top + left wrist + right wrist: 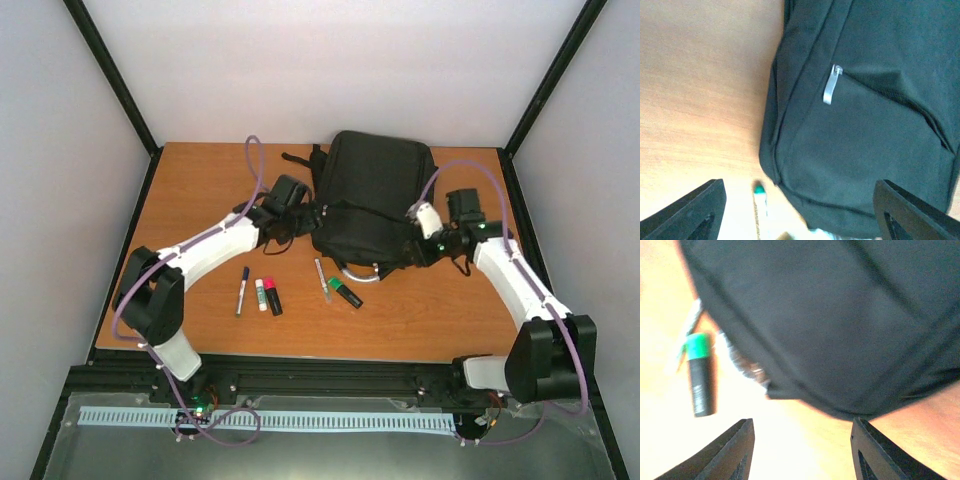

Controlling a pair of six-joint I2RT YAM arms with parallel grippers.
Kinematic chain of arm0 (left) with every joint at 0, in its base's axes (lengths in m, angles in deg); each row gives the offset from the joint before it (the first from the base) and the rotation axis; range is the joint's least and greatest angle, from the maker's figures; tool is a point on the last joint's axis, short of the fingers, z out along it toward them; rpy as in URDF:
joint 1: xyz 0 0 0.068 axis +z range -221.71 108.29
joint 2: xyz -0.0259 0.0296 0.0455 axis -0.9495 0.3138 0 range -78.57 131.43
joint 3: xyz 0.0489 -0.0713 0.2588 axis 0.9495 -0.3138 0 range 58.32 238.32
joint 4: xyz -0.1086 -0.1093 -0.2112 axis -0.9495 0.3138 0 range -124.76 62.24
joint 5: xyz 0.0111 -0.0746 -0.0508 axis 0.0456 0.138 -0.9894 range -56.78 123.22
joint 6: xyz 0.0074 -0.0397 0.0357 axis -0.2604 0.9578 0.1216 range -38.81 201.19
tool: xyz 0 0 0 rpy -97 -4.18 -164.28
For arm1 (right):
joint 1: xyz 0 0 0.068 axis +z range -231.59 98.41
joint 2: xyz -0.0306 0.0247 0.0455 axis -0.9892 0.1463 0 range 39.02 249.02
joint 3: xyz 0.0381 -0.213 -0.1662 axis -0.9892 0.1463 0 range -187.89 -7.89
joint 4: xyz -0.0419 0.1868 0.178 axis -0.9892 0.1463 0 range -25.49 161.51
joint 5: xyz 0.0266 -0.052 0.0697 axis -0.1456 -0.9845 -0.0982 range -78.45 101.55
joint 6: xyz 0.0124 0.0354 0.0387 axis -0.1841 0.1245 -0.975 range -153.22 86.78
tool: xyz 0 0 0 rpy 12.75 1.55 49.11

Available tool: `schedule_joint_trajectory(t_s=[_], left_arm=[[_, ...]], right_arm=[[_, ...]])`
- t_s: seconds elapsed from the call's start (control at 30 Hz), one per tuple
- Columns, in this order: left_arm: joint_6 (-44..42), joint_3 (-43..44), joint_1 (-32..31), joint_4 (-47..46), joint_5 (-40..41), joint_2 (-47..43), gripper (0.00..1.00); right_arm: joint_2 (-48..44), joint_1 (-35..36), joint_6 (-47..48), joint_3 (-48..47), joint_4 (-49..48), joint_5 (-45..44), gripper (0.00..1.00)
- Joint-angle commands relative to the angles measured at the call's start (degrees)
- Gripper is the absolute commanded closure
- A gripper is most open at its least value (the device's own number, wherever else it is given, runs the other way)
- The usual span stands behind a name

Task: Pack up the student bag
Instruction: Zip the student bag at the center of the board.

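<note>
The large black soft fabric backpack [372,195] lies long axis front-to-back on the wooden tabletop [200,180]. The left claw [303,214], spread, is just beside its left flank; the right claw [415,250], spread, is at its near-right corner.

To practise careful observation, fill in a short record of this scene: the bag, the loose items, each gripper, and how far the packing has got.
Bag: black backpack, lying at the far middle of the table
Loose items: five small stationery items in front of the bag, among them a green-capped marker and a blue-capped pen
Left gripper: open, empty, by the bag's left side
Right gripper: open, empty, by the bag's right near corner
Packing: all five items lie outside the bag
</note>
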Motion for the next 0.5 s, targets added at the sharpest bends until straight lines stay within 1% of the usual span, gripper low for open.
schedule_joint_trajectory(t_s=[0.0, 0.07, 0.1, 0.2, 0.33, 0.47], left_arm=[[9.96, -9.67, 0.05, -12.61, -12.59, -2.78, 0.21], [11.93, -11.71, -0.57, -16.91, -14.38, -2.67, 0.28], [12.53, -12.05, -1.19, -17.83, -14.19, -2.32, 0.30], [14.04, -12.31, -2.70, -21.39, -14.77, -0.69, 0.31], [16.27, -11.37, -4.45, -23.46, -15.83, 2.23, 0.31], [18.97, -10.24, -5.54, -24.33, -17.07, 5.39, 0.35]], right_arm=[[-1.16, 8.11, 1.40, 4.15, 3.37, 0.36, 0.48], [-0.02, 10.72, 1.62, 3.98, 3.61, 0.01, 0.49], [0.66, 11.56, 1.44, 3.79, 3.47, 0.07, 0.51], [3.80, 13.26, 1.16, 3.28, 3.35, 0.10, 0.52], [7.42, 14.23, -0.16, 3.10, 1.78, -0.99, 0.52], [10.01, 14.27, -1.42, 3.09, 0.34, -1.26, 0.50]])
